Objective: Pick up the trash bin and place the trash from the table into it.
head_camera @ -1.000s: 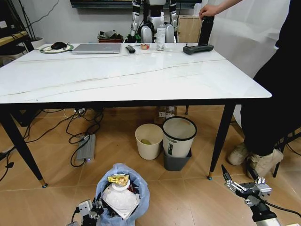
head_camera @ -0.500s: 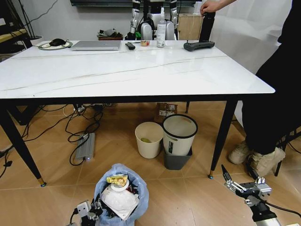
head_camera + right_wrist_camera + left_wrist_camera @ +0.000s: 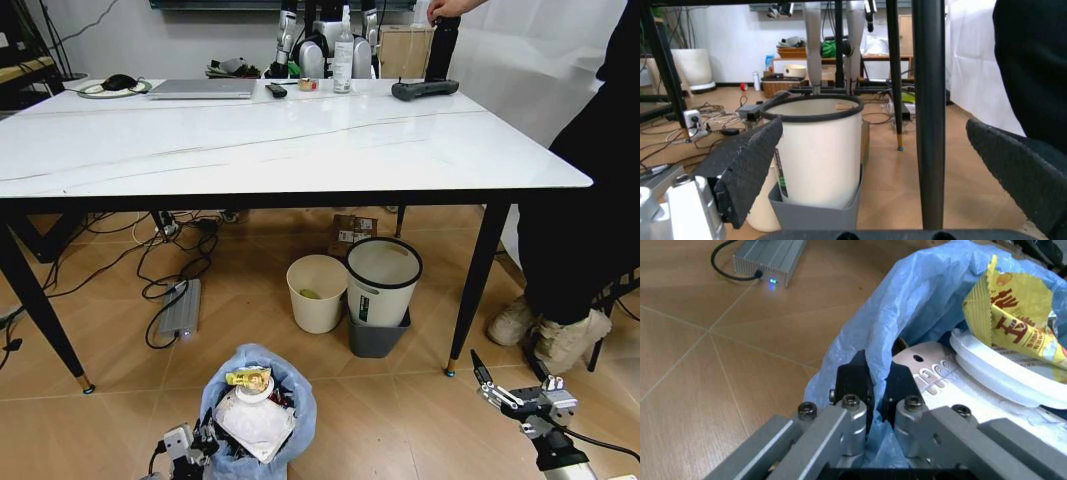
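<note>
Since a second ago the head camera has tipped, so the table sits a little higher in view; the things themselves lie as before. Low on the left, the left gripper is clenched on the blue bag rim of the trash bin, which stands on the floor well short of the table's near edge, trash heaped inside. Bare tile lies open between it and the right gripper, whose jaws stand spread, near the table's black leg.
</note>
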